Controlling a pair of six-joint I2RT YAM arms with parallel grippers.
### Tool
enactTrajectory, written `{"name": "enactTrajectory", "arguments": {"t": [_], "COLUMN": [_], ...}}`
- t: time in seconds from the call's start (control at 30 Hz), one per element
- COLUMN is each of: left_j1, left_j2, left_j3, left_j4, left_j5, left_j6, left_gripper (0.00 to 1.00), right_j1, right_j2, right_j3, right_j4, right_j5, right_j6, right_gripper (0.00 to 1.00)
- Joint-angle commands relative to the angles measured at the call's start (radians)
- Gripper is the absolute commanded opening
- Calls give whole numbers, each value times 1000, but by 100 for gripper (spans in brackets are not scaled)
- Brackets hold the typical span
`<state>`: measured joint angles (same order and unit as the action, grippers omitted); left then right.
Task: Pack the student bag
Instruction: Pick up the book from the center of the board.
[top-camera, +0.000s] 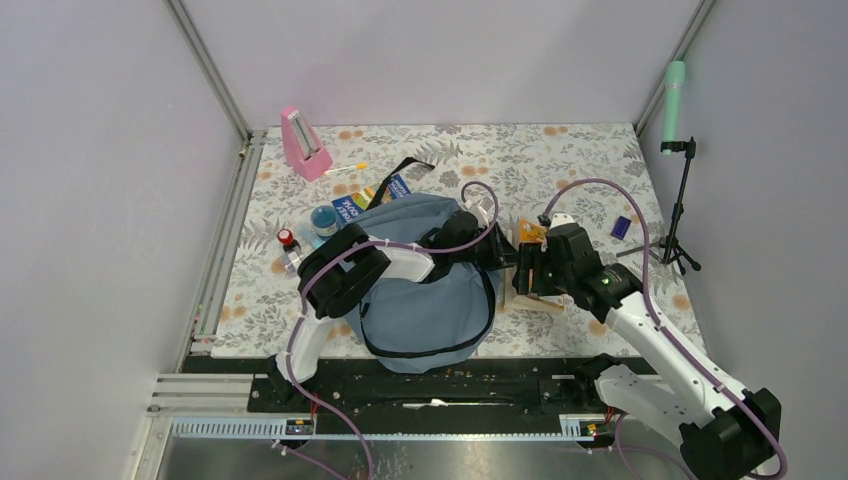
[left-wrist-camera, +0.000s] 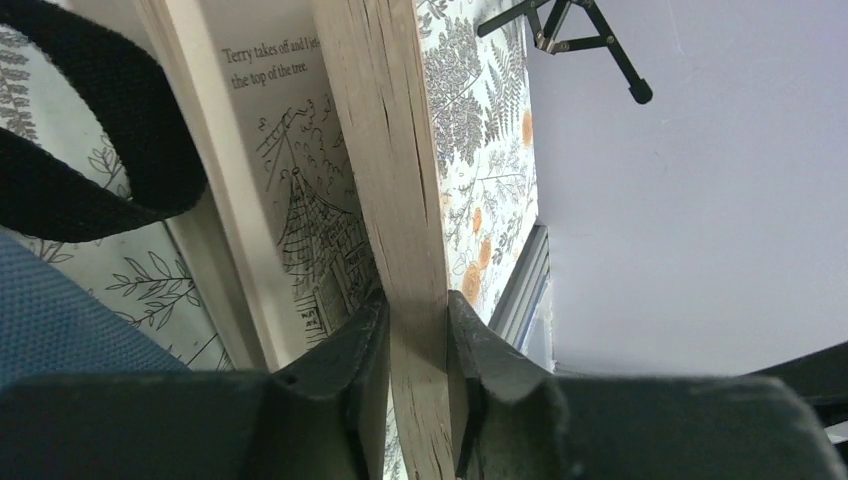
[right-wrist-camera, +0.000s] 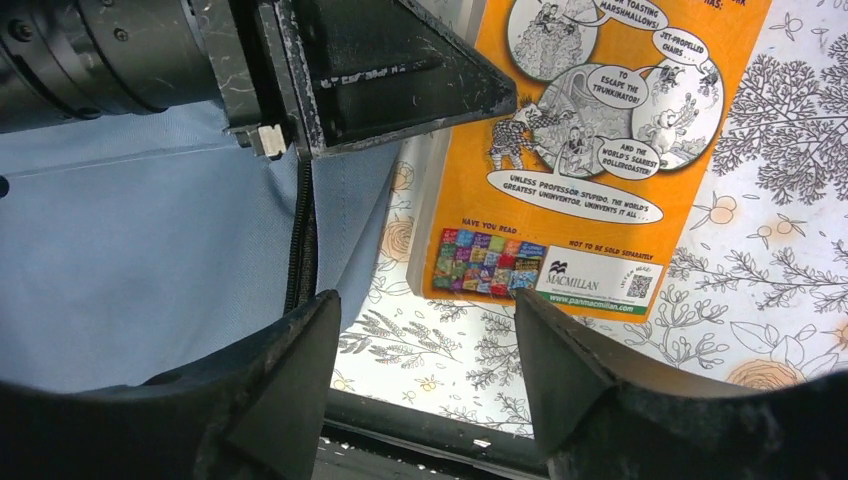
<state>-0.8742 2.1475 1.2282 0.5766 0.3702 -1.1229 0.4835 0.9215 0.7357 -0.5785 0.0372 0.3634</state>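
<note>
Top view: the student bag (top-camera: 430, 310) lies on the floral table (top-camera: 590, 160) under the left arm, which reaches across it. The left gripper (top-camera: 503, 258) sits just past the bag's right edge. It is close against the right gripper (top-camera: 527, 275), which comes in from the other side. An orange-covered book (top-camera: 531, 234) shows just beyond the two tools. From up here neither set of jaws can be read. Well off behind the left arm stands a pink metronome (top-camera: 303, 143), and far past the right gripper stands a mint microphone (top-camera: 675, 90) on its stand.

Left wrist view: the left gripper (left-wrist-camera: 415, 320) is clamped on the book (left-wrist-camera: 390, 150), one finger pressed to each side of the thick block of page edges. A printed page with a line drawing lies open just left of the fingers. The bag's blue fabric (left-wrist-camera: 60, 310) is beside the left finger, with a black strap (left-wrist-camera: 80, 130) looping above it.

Right wrist view: the right gripper (right-wrist-camera: 430, 370) has its fingers spread, with only bare table between them. The book's orange back cover (right-wrist-camera: 600, 150) lies ahead, above the right finger. The bag (right-wrist-camera: 150, 250) and its dark zipper (right-wrist-camera: 300, 240) are ahead of the left finger
</note>
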Motion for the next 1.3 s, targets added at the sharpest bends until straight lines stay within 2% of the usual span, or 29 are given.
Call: {"name": "enactTrajectory", "arguments": {"t": [0.0,0.1,0.27,0.37,0.57,0.77,0.97,1.1,1.27], "left_j1": [-1,0,1,1,0,1,37,53,70], "left_j2": [-3,-6,-43,-117,-278,-471,-710,-873,-1051], "left_j3": [37,22,-17,-15,-19,-38,-177,-265,-353], "left_j4": [84,141,272,255,273,185,169,128,58], "left_j5": [22,36,69,96,117,121,138,164,143], "left_j6": [0,-4,17,62,131,222,360,442,492], "left_gripper": [13,0,0,0,0,0,0,0,0], "right_j1": [-1,-2,-27,-68,-93,-94,-94,-94,-94], "right_j2": [-37,-51,-82,-138,-299,-401,-464,-485,-491], "right_j3": [45,51,58,70,126,255,327,303,241], "right_j4": [-35,-68,-97,-103,-98,-112,-74,38,264], "right_j5": [51,134,196,243,267,98,-16,-158,-363], "right_j6": [-13,-11,-14,-13,-11,26,30,59,105], "right_gripper": [75,86,96,100,100,100,100,100,100]}}
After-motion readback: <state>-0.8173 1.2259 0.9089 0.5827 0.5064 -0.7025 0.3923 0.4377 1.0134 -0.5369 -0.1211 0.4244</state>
